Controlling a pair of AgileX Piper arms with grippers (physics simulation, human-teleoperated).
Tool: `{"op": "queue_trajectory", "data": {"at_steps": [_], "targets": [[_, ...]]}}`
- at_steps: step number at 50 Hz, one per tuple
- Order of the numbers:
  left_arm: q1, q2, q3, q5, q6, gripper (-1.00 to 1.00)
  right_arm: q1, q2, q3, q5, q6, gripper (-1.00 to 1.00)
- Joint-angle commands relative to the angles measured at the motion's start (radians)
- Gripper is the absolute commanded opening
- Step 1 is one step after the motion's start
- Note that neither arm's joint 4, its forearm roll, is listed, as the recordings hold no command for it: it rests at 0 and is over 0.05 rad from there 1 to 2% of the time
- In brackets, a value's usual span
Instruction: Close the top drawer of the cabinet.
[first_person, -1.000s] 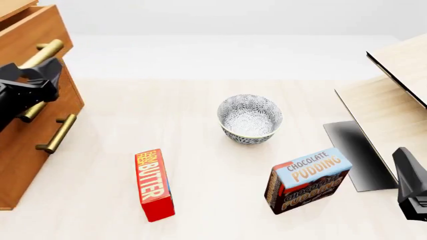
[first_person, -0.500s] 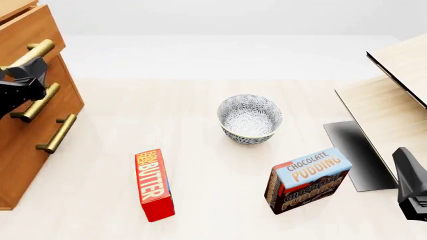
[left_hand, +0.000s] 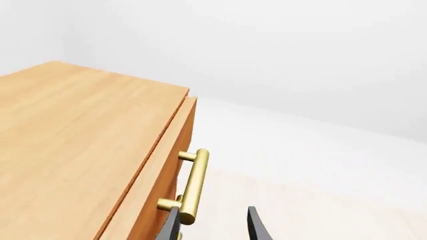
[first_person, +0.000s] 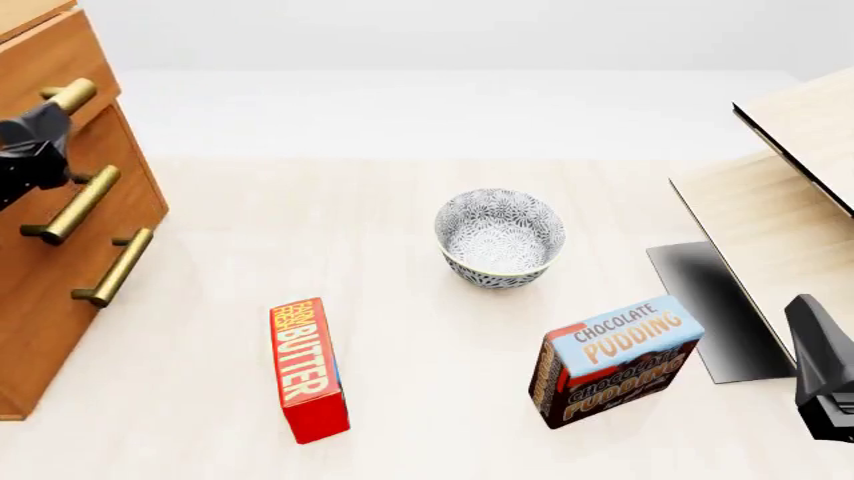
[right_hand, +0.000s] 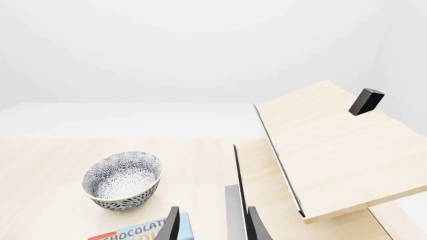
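The cabinet (first_person: 74, 260) stands at the table's far left, warm brown with three brass handles. Its top drawer (first_person: 47, 55) sits pushed in, its front about in line with the fronts below. In the left wrist view the drawer front (left_hand: 175, 160) lies close against the cabinet top (left_hand: 73, 140), with only a thin seam showing. My left gripper (first_person: 30, 150) is open and empty, right at the top drawer's brass handle (first_person: 63, 96). In the left wrist view (left_hand: 213, 229) one fingertip (left_hand: 172, 227) is beside the handle's (left_hand: 193, 187) near end. My right gripper (first_person: 825, 375) is open and empty at the right edge.
A patterned bowl (first_person: 499, 238) stands mid-table. A red butter box (first_person: 308, 370) lies in front of it on the left, and a chocolate pudding box (first_person: 614, 360) on the right. A pale wooden structure with a black edge (first_person: 787, 190) fills the right side.
My left gripper has moved left and back with the top drawer's handle, and the drawer has slid into the cabinet. The right arm has not moved.
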Motion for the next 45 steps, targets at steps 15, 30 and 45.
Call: {"op": "queue_trajectory", "data": {"at_steps": [15,30,45], "targets": [[0.061,0.011,-0.048,0.02,-0.005,1.0,0.0,0.0,0.0,0.0,0.0,1.0],[0.104,0.02,-0.023,-0.013,0.017,1.0,0.0,0.0,0.0,0.0,0.0,1.0],[0.177,0.065,0.017,-0.084,0.046,1.0,0.0,0.0,0.0,0.0,0.0,1.0]]}}
